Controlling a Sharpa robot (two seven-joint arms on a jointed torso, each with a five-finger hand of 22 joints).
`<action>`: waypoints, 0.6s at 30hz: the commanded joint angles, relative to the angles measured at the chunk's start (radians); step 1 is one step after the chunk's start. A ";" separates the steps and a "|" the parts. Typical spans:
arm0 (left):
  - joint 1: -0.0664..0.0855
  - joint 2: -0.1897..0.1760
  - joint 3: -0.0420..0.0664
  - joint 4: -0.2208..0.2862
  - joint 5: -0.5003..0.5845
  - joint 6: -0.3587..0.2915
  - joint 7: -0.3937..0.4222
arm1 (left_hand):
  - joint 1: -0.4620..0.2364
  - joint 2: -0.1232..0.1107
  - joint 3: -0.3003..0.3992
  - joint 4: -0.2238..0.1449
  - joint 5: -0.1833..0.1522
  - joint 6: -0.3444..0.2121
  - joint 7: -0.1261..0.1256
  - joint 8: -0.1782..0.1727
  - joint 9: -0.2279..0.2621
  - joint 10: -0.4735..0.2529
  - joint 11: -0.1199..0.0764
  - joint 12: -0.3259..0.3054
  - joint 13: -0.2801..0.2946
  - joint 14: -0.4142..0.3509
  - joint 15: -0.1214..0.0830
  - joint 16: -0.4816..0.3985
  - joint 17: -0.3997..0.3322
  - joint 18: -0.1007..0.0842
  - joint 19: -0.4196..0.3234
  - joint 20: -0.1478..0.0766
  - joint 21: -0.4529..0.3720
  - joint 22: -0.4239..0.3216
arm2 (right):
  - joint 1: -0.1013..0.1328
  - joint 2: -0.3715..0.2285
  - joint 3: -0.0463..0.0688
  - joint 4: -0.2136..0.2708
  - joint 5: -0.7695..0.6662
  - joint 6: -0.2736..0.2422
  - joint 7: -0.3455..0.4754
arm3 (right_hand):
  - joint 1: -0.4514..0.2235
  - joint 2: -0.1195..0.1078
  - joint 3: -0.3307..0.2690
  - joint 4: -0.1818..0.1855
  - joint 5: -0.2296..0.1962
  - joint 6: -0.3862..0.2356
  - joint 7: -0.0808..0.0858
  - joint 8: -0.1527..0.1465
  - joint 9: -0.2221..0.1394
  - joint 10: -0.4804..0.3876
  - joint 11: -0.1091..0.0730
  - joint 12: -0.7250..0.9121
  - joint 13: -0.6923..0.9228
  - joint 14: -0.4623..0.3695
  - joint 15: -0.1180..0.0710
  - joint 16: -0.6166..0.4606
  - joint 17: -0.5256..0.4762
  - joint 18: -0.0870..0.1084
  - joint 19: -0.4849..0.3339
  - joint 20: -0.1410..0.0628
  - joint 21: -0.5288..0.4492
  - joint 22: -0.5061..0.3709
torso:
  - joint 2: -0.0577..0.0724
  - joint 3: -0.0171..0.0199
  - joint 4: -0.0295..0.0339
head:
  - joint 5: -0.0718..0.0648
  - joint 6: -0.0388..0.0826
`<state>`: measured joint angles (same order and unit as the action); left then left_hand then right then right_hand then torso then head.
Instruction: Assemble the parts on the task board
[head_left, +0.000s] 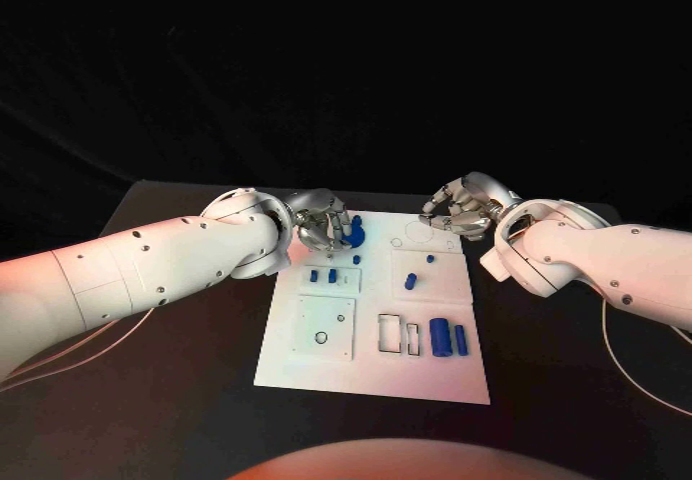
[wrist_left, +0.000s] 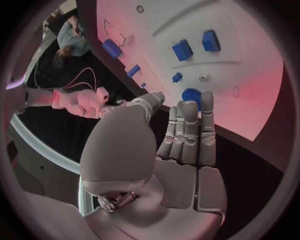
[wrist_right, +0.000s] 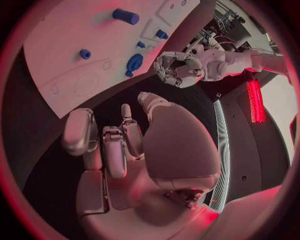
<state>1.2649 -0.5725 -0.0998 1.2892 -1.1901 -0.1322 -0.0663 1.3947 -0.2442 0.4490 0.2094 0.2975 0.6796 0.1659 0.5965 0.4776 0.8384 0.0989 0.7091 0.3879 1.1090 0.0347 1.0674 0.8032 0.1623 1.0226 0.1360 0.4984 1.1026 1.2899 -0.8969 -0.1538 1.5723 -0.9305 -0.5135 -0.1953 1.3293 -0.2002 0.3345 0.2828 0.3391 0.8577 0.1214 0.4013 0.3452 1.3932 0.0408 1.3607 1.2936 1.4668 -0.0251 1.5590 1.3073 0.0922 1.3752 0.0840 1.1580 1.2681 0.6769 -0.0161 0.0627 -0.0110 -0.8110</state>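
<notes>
The white task board (head_left: 372, 370) lies in the middle of the black table. My left hand (head_left: 325, 228) hovers at its far left corner, holding nothing. Its straight fingers (wrist_left: 187, 127) end just short of a round blue part (wrist_left: 191, 95), which stands on the board (wrist_left: 250, 90); I cannot tell whether they touch it. My right hand (head_left: 462, 210) hangs off the far right corner with its fingers (wrist_right: 106, 145) loosely bent around nothing. Other blue parts sit on the board: three cylinders (head_left: 411, 280), two small pegs (head_left: 325, 275) and two upright pieces (head_left: 449, 339).
Empty rectangular cut-outs (head_left: 397, 334) and a square panel (head_left: 326, 326) mark the board's near half. Bare black table (head_left: 188, 400) lies on both sides. Cables (head_left: 635, 370) trail from the arms. The right wrist view shows my left hand (wrist_right: 178, 67) beside the round blue part (wrist_right: 134, 63).
</notes>
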 joint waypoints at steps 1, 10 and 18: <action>-0.006 0.020 -0.004 -0.011 -0.265 -0.066 0.136 | 0.008 -0.012 0.006 -0.010 -0.021 0.013 -0.009 -0.029 -0.033 -0.011 0.001 -0.060 -0.053 -0.027 0.000 -0.019 -0.036 0.017 0.004 0.003 -0.015 0.000 | -0.001 0.003 0.000 -0.001 -0.002 -0.003 0.015 | -0.006 -0.001 0.008 0.001 0.007 -0.001 0.001 -0.006 -0.001 -0.009 -0.001 -0.006 -0.003 0.093 -0.004 -0.005 0.217 0.007 -0.005 -0.007 -0.008 -0.003 | 0.001 -0.0005 0.0000 | 0.000 0.002; -0.015 0.078 -0.024 -0.058 -0.421 -0.047 0.144 | 0.007 -0.033 0.012 -0.045 -0.056 0.063 -0.035 -0.103 -0.098 0.009 -0.006 -0.144 -0.140 0.026 -0.019 0.035 -0.044 0.019 0.039 -0.011 -0.006 0.026 | -0.001 0.005 0.000 0.000 -0.012 -0.011 0.012 | -0.007 -0.002 0.013 0.001 0.012 -0.002 0.002 -0.008 -0.001 -0.024 0.000 -0.023 -0.025 0.090 -0.004 -0.009 0.206 0.010 -0.010 -0.007 -0.020 -0.011 | 0.003 0.0008 -0.0031 | -0.004 0.002; -0.018 0.106 -0.028 -0.077 -0.462 0.028 0.110 | -0.015 -0.033 -0.006 -0.050 -0.072 0.095 -0.035 -0.132 -0.117 0.027 -0.012 -0.172 -0.173 0.129 -0.023 0.151 0.072 0.018 0.071 -0.017 0.015 0.051 | -0.001 0.005 0.000 0.002 -0.017 -0.021 0.007 | -0.010 -0.009 0.021 0.001 0.020 -0.001 0.002 -0.012 0.000 -0.054 0.000 -0.061 -0.070 0.087 -0.003 -0.015 0.192 0.013 -0.018 -0.006 -0.036 -0.021 | 0.003 0.0027 -0.0050 | -0.004 -0.002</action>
<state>1.2473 -0.4704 -0.1277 1.2137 -1.5945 -0.1519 0.0478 1.3875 -0.2773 0.4484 0.1598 0.2287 0.7699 0.1305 0.4661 0.3621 0.8622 0.0863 0.5403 0.2166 1.2310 0.0113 1.2103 0.8664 0.1623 1.0905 0.1181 0.5096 1.1513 1.2898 -0.8924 -0.1540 1.5728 -0.9332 -0.5264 -0.1916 1.3240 -0.2055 0.3497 0.2842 0.3546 0.8577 0.1214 0.3933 0.3453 1.3466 0.0411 1.3036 1.2234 1.4668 -0.0251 1.5491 1.3073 0.0921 1.3622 0.0787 1.1257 1.2478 0.6789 -0.0144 0.0587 -0.0156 -0.8124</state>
